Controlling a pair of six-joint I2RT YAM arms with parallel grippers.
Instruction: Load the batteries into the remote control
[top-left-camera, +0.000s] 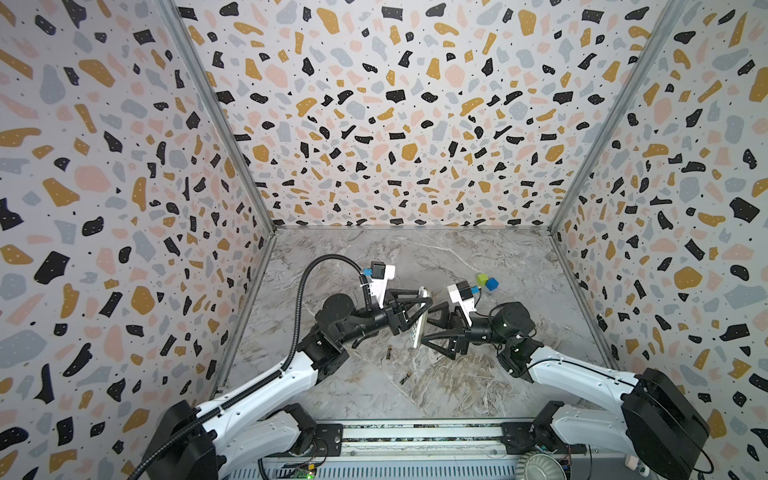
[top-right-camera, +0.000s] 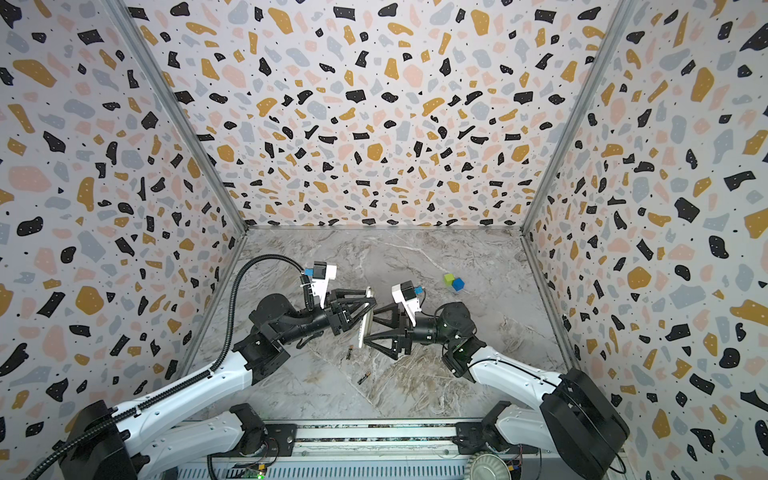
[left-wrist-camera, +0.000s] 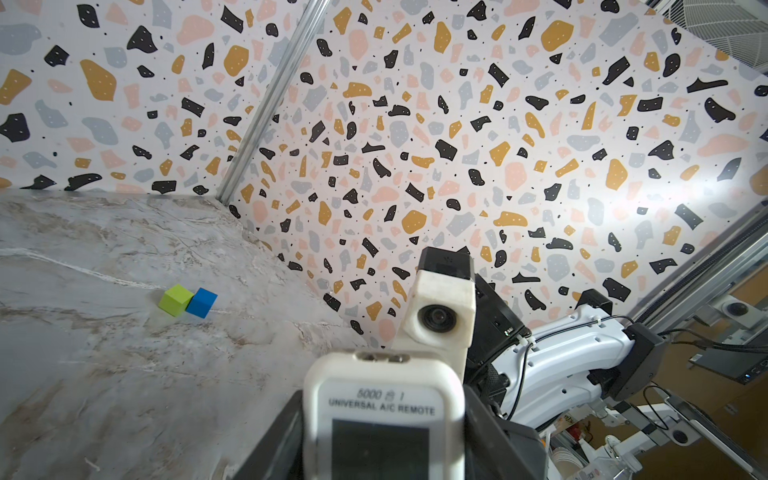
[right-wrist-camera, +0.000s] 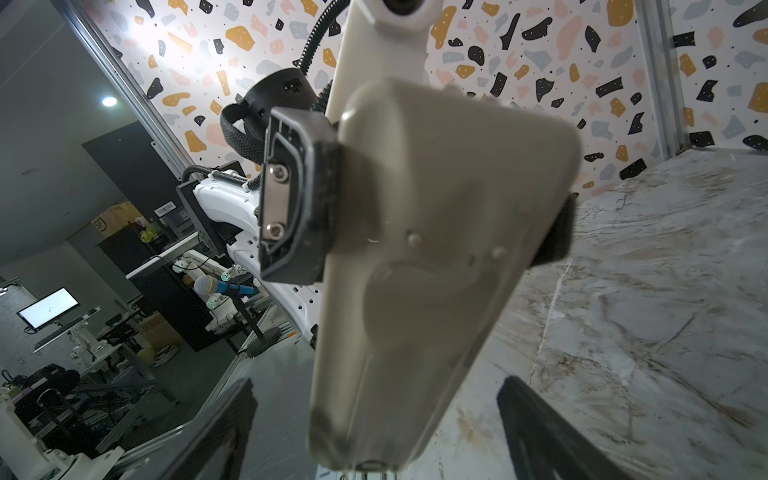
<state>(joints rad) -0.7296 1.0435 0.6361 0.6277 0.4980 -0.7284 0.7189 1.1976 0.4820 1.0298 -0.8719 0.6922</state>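
Note:
My left gripper (top-left-camera: 424, 303) is shut on the white remote control (top-left-camera: 420, 318), which it holds on edge above the marble table. In the left wrist view the remote control (left-wrist-camera: 384, 407) shows its grey screen between the black fingers (left-wrist-camera: 274, 440). Its plain pale back (right-wrist-camera: 436, 249) fills the right wrist view, with a left finger (right-wrist-camera: 295, 199) clamped on its side. My right gripper (top-left-camera: 426, 328) stands open around the remote's lower end, fingers (right-wrist-camera: 540, 428) well apart from it. Two batteries (top-left-camera: 389, 353) (top-left-camera: 405, 377) lie on the table below, also in a top view (top-right-camera: 349, 352) (top-right-camera: 364, 377).
A green cube (top-left-camera: 482, 279) and a blue cube (top-left-camera: 492, 284) sit touching at the back right of the table, also seen in the left wrist view (left-wrist-camera: 175, 300) (left-wrist-camera: 202, 302). Terrazzo-patterned walls (top-left-camera: 374, 124) enclose the table on three sides.

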